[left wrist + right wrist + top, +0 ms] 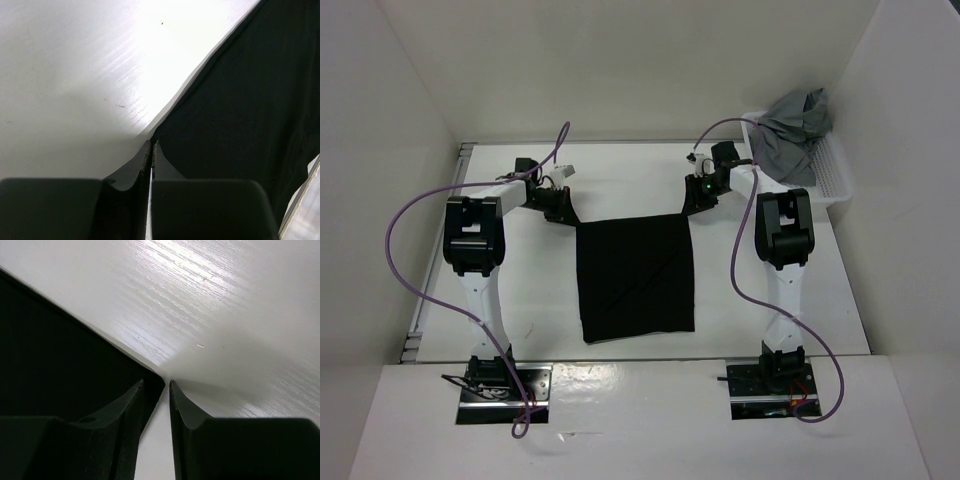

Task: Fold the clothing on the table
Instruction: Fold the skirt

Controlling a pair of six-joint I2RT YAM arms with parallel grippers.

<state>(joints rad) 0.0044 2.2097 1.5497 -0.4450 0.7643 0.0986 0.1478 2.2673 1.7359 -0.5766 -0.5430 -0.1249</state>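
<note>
Top external view shows the clothing [635, 275], a plain black rectangle of soft matte fabric, lying at the middle of the large flat white desk [520, 290]. It looks already folded, so the task seems well under way. The left tool [560, 212] is pressed together on its 11 o'clock corner. The right tool [692, 205] sits at the 1 o'clock corner, jaws narrowly apart, not yet clamped. At the desk's 2 o'clock, a crumpled grey garment [795, 130] fills a small white plastic basket [832, 185]. Plain white walls enclose everything.
</note>
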